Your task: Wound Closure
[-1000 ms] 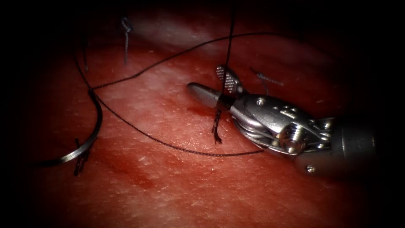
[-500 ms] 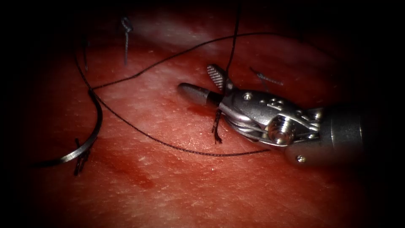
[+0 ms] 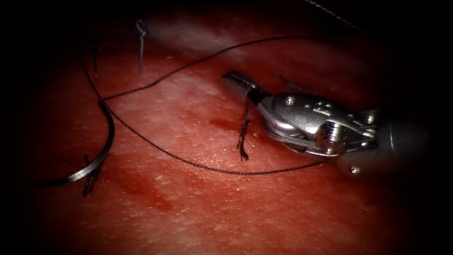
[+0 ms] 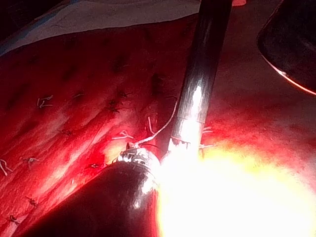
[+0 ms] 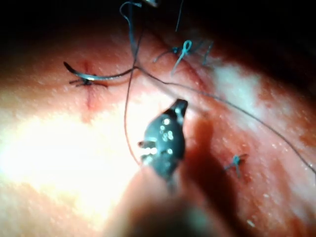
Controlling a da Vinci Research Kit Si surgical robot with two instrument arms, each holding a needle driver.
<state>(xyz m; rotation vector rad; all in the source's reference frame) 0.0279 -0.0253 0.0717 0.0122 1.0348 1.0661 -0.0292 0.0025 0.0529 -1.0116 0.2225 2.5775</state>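
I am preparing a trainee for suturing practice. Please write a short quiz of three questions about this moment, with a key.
1. True or false: the right end effector holds the needle.
2. The right end effector's jaws are: A) wide open; B) shut; C) shut on the needle.
3. Fill in: just below the right end effector, a short ____ of thread lies on the tissue.
Key: 1 false, the needle lies unheld at the left; 2 B; 3 cut end.
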